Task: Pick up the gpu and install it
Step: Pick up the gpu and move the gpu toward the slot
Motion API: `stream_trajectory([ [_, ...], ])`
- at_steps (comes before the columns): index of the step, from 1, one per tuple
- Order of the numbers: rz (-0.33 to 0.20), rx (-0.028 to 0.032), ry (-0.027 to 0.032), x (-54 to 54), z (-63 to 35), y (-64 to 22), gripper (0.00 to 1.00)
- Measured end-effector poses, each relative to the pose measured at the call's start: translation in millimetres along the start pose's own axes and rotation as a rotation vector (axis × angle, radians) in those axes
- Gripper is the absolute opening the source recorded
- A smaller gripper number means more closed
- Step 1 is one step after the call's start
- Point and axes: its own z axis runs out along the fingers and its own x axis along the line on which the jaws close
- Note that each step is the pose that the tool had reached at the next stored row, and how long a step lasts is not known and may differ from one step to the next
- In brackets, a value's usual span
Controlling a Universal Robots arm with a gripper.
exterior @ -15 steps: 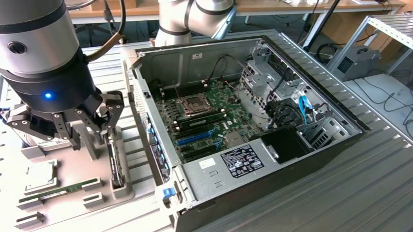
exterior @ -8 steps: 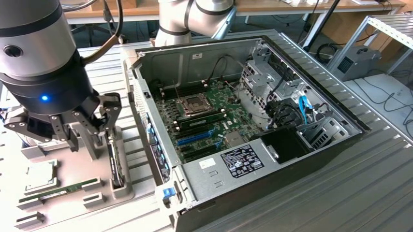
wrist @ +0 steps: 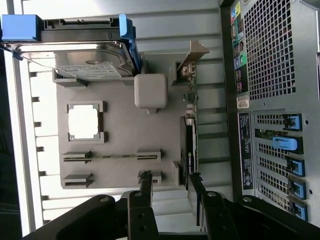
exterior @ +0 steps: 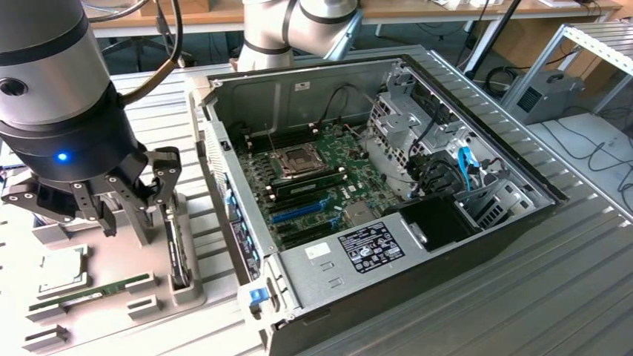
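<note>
Gripper (wrist: 170,192) stands with jaws part open and empty above the near end of the grey holder tray (wrist: 120,135). One fingertip hangs just beside the gpu (wrist: 189,145), which stands on edge in a slot along the tray side nearest the computer case (wrist: 270,50) and is not yet grasped. Assessment: the card is likely light and stiff but fragile, with slick flat faces. Best hold is across those faces along the upper edge. Hard drive (wrist: 80,60) lies at the tray's far end.
</note>
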Motion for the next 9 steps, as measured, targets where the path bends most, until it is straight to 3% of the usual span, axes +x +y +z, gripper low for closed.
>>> stream_trajectory([
  [9, 0.000, 0.0023, -0.0003, -0.4, 2.4, 2.1, 0.42],
])
